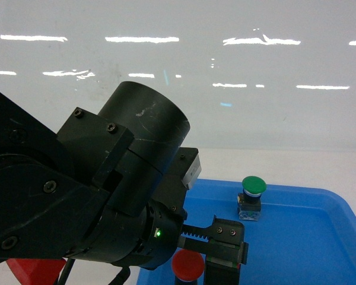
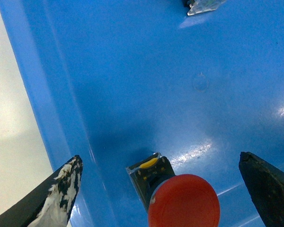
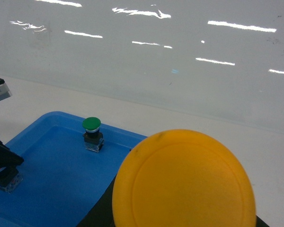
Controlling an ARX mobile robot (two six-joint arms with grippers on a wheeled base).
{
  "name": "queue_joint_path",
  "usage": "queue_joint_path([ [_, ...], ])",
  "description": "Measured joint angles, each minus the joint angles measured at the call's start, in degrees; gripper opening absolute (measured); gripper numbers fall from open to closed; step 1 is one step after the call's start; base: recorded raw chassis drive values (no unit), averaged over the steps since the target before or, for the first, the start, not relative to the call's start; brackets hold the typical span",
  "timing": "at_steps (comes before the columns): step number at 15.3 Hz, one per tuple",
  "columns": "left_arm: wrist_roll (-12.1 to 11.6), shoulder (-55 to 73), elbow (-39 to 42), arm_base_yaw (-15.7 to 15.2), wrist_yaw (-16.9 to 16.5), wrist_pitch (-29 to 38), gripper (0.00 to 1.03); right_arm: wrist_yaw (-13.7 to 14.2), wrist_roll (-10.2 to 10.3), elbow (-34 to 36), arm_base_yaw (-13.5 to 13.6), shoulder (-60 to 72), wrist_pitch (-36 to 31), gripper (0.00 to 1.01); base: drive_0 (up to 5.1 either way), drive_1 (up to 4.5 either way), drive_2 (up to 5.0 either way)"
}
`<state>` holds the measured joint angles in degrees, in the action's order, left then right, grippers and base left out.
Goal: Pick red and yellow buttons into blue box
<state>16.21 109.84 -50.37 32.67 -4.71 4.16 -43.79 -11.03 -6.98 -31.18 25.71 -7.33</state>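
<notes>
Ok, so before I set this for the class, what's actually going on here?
The left gripper is down in the blue tray, jaws open on either side of the red button, not yet closed on it. The yellow button fills the right wrist view, up above the tray and apparently carried by that arm, though its jaws are hidden. The green button stands untouched further back in the tray.

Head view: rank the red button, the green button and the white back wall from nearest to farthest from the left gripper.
1. The red button, just below the left gripper, at the tray's near edge.
2. The green button, upright further back on the blue tray, to the right.
3. The white back wall, beyond the tray and the tabletop, farthest.
</notes>
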Motion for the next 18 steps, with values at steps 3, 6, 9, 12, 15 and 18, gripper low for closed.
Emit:
queue_joint_path([
  [3,0.04,2.23,0.5,0.61,0.85,1.55,0.98,0.0,0.0,0.0,0.0,0.0,0.0,0.26,0.0,0.0,0.0],
  [6,-4.7,4.24,1.92,0.87,3.61,5.55,0.73,0.0,0.0,0.0,0.0,0.0,0.0,0.26,0.0,0.0,0.0],
  [9,-5.16,4.24,2.1,0.7,3.89,6.03,0.44,0.0,0.0,0.0,0.0,0.0,0.0,0.26,0.0,0.0,0.0],
  [12,-6.03,4.24,2.69,0.0,4.04,7.58,0.3,0.0,0.0,0.0,0.0,0.0,0.0,0.26,0.0,0.0,0.0],
  [15,-6.21,4.13,3.43,-0.61,4.28,9.07,0.3,0.0,0.0,0.0,0.0,0.0,0.0,0.26,0.0,0.0,0.0],
  [18,-7.67,2.89,4.37,-1.42,5.01,9.62,0.3,0.0,0.0,0.0,0.0,0.0,0.0,0.26,0.0,0.0,0.0],
])
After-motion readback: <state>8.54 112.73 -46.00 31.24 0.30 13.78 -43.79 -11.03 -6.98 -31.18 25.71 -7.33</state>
